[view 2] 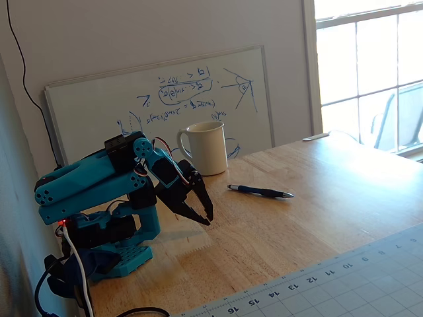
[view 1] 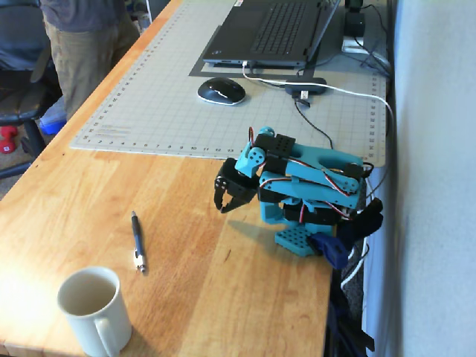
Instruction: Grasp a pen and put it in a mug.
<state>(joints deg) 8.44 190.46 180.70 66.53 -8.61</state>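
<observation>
The pen (view 1: 137, 242) lies flat, silvery tip toward the mug (view 1: 92, 311); jaws shut, empty

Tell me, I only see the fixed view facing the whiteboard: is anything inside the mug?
Observer: No. A fixed view looks down into the mug, and it is empty.
Operator: What's on the mat beyond my frame?
Observer: A laptop with a mouse in front of it.
Operator: Anyone nearby?
Observer: Yes, a person stands at the table's edge beside the mat.
</observation>
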